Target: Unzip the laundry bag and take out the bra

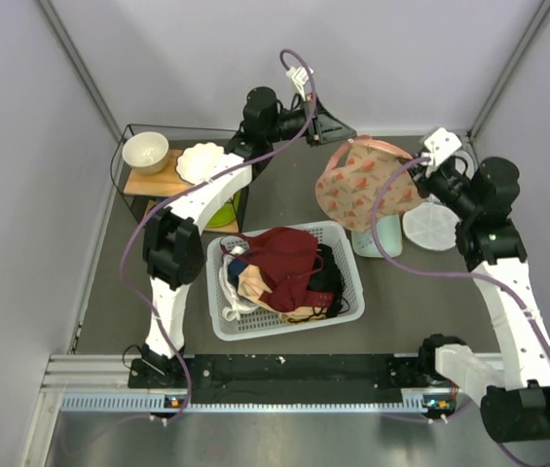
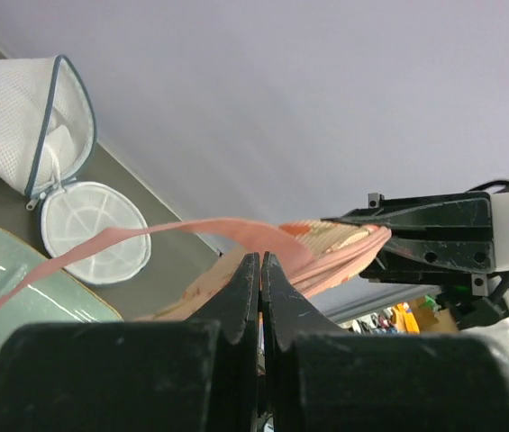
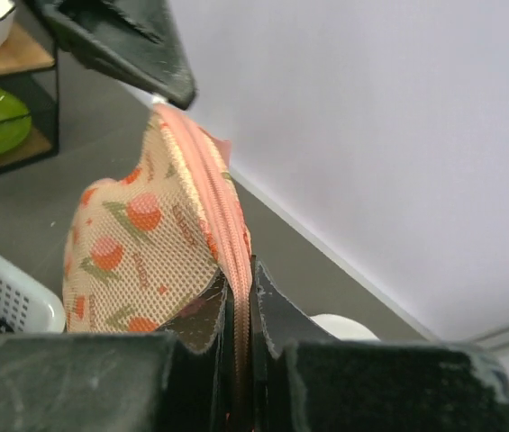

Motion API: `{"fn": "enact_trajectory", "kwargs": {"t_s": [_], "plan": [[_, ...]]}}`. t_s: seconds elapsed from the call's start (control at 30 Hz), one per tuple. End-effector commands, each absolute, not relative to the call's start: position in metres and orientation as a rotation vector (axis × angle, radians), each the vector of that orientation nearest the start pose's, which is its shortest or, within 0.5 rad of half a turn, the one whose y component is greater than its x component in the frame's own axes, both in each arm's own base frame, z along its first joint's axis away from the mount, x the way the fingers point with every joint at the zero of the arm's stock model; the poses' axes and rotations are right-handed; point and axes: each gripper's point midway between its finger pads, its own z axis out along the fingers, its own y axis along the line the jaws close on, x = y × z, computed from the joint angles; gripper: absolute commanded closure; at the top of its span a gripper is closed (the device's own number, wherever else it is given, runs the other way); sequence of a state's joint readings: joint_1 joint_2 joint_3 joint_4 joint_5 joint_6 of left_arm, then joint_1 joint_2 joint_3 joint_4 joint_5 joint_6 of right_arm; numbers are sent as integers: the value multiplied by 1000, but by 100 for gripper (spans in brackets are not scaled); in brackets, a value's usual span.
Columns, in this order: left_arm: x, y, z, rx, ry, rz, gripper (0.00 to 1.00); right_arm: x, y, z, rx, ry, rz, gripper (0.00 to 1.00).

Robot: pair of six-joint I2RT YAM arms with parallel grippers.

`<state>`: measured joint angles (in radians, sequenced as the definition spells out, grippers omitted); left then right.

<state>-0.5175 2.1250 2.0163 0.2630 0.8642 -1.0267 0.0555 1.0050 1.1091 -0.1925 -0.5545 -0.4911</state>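
Grey table [image 1: 401,302], far side | laundry bag [image 1: 362,185] held aloft, zip closed (bra unseen, likely inside) | left jaws clenched on its rim, right jaws clamped on zip seam | step: unzipping | next: draw slider along seam

2 white arms [image 1: 201,190] — black joints [image 1: 172,251], purple cables [image 1: 311,97].

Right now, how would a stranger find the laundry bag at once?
From the white basket of clothes, look past its far right corner. The laundry bag hangs, gripped by the left hand and the right hand. Unlike the white mesh pouch beside it, it is peach with red flowers.
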Motion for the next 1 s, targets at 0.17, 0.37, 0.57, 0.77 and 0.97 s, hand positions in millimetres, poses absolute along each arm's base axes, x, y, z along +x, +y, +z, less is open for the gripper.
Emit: {"fn": "enact_trajectory", "kwargs": {"t_s": [0.17, 0.37, 0.57, 0.77, 0.97], "plan": [[446, -372, 414, 298, 1623, -1652, 100, 325, 18, 386, -62, 1191, 85, 100], [461, -373, 422, 294, 1612, -1622, 100, 302, 5, 318, 156, 1215, 174, 100], [470, -370, 397, 283, 1685, -1594, 100, 282, -12, 257, 292, 1285, 146, 100], [468, -368, 398, 332, 1698, -1617, 100, 273, -14, 238, 285, 1371, 108, 100], [444, -386, 393, 395, 1722, -1641, 100, 270, -8, 236, 234, 1423, 107, 93]]}}
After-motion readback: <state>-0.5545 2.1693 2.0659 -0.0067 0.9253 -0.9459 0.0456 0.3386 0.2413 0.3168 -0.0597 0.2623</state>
